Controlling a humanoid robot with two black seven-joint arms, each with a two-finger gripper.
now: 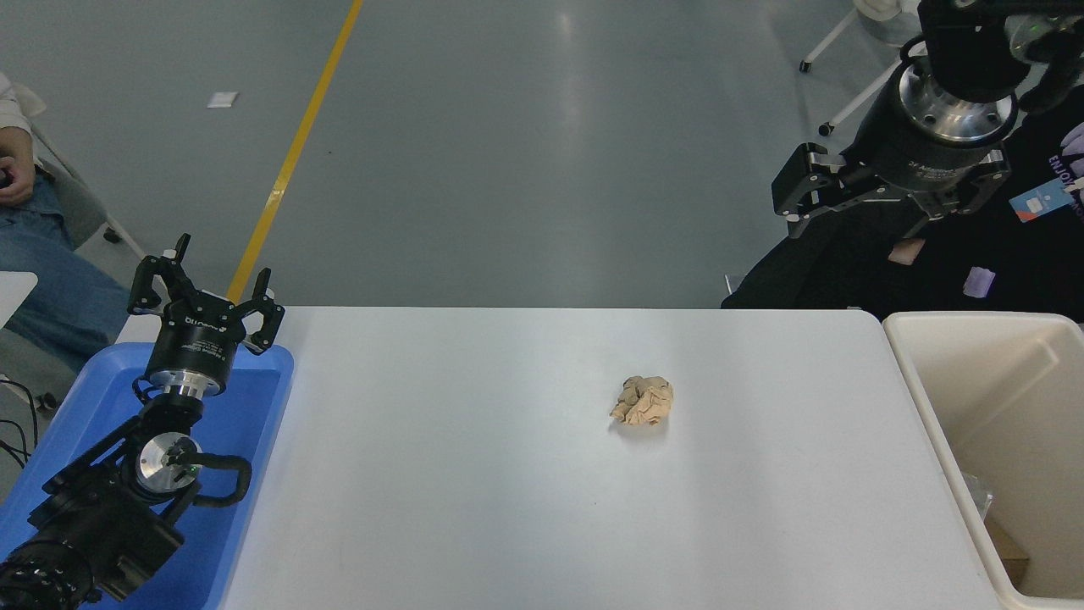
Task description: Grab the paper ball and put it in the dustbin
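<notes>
The ball (643, 401) lies loose on the counter (474, 474), right of centre and well apart from the bin (923, 398) at the right edge. As a lumpy wad, no true pointing is shown; it is slightly wider left to right. The right hand (889, 191) is held high with fingers spread, empty, probably for clearance. The left hand (207, 292) is parked open over a tray (254, 424).

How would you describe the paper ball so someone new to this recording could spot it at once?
Start with the white table filling the lower picture, between the blue tray at its left and the cream-white dustbin at its right. Right of the table's middle lies the paper ball, nearer the dustbin than the tray. It is a wrinkly tan-brown wad, the only loose thing on the tabletop.
</notes>
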